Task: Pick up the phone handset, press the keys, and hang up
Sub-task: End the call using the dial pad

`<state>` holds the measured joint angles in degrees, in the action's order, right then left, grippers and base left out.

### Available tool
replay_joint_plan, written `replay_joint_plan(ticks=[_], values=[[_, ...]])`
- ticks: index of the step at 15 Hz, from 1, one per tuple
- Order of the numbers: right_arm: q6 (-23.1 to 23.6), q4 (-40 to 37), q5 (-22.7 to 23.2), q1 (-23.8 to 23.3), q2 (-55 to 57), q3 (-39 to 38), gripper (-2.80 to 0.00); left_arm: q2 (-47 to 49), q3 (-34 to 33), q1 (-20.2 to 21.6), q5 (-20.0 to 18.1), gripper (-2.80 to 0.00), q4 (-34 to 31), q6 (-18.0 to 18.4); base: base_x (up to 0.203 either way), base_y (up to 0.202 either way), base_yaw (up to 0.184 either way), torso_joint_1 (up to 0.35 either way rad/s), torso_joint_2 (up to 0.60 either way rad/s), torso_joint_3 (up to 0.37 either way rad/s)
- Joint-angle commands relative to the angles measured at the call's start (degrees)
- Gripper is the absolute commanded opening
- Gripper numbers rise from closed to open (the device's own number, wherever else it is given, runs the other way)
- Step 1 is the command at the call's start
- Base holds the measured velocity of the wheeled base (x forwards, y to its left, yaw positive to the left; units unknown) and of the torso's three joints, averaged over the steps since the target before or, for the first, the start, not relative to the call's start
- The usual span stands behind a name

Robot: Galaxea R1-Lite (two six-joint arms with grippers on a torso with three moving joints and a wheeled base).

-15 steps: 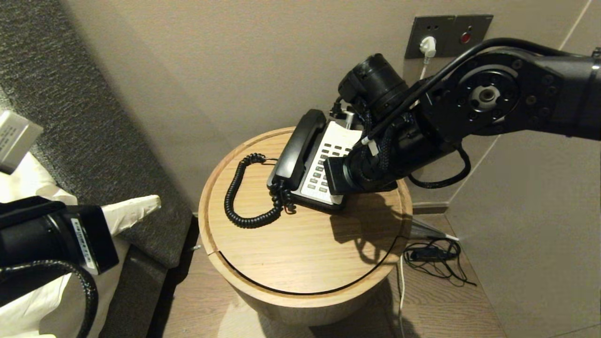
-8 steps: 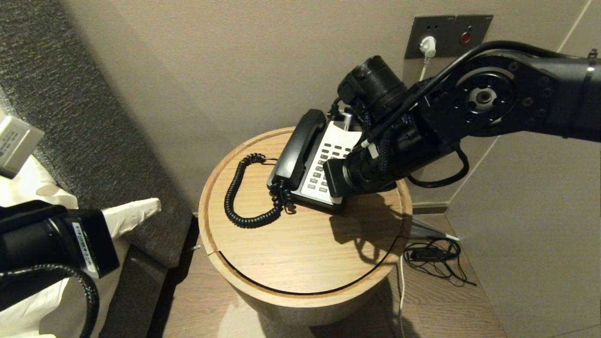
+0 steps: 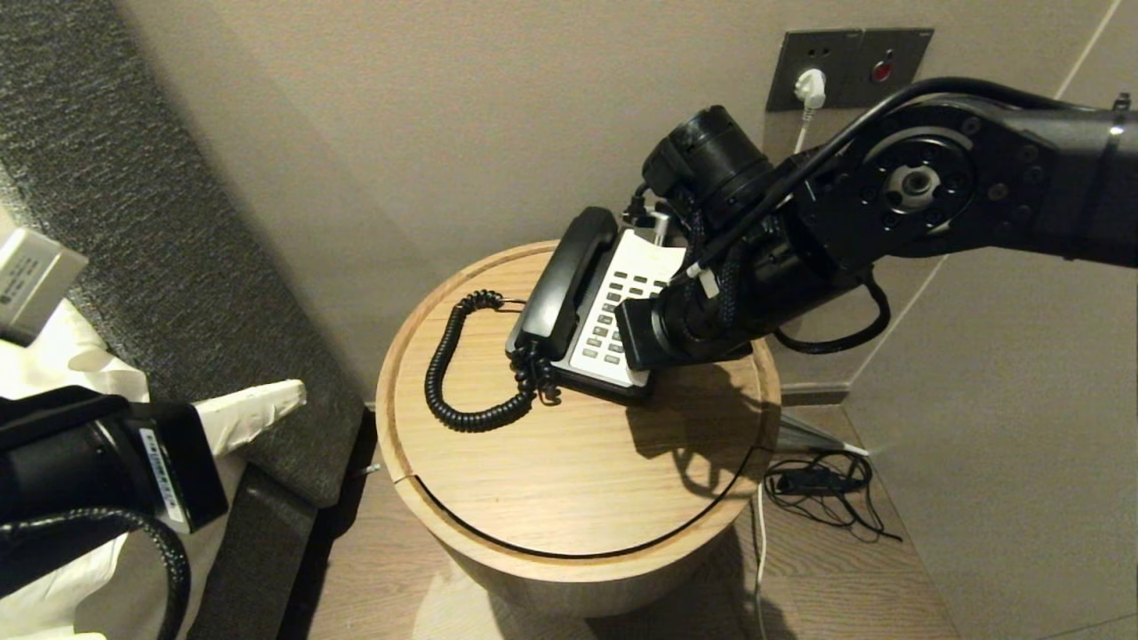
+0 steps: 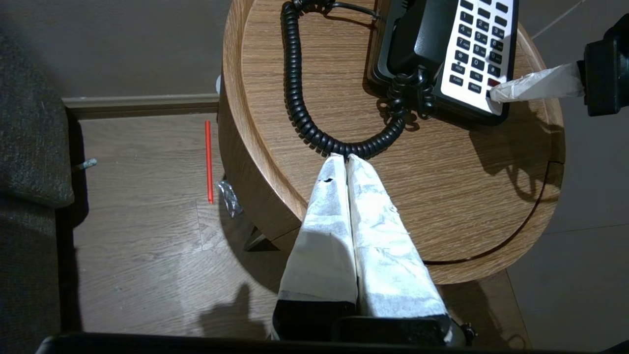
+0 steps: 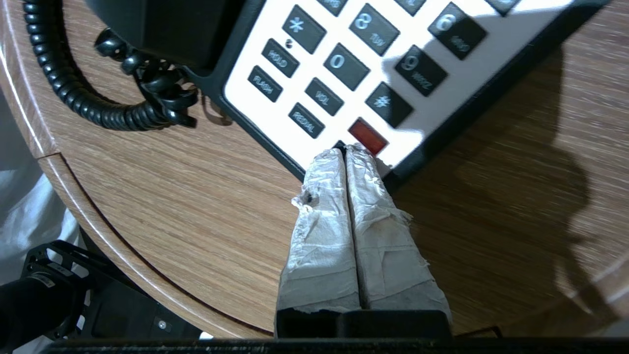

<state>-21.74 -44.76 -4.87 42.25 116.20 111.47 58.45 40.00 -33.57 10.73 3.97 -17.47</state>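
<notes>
Right claw (image 5: 345,150) closed, tips at keypad (image 5: 363,59) corner

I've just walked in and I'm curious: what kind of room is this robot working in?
Probably a hotel bedroom. A corded desk phone sits on a round wooden bedside table, white bedding lies beside a grey upholstered headboard, and a wall socket panel is behind.

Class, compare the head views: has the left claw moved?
Hardly. The left claw has kept almost the same place beside the round table, staying shut.

A round wooden table (image 3: 569,480) carries the phone (image 3: 613,311) and its coiled cord (image 3: 444,373).
</notes>
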Motion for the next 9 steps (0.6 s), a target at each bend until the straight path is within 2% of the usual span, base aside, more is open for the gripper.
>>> replay_joint_plan(ticks=[1, 9], values=[[-0.06, -0.06, -0.04, 0.29, -1.06, 0.06, -2.80, -0.01, -0.09, 0.00, 0.08, -2.80, 0.07, -0.11, 0.000, 0.000, 0.000, 0.000, 0.00, 0.000], [-1.23, -1.33, -0.17, 0.18, -5.80, -0.07, -2.80, -0.45, 0.52, 0.00, 0.17, -2.80, 0.07, 0.24, 0.000, 0.000, 0.000, 0.000, 0.00, 0.000]])
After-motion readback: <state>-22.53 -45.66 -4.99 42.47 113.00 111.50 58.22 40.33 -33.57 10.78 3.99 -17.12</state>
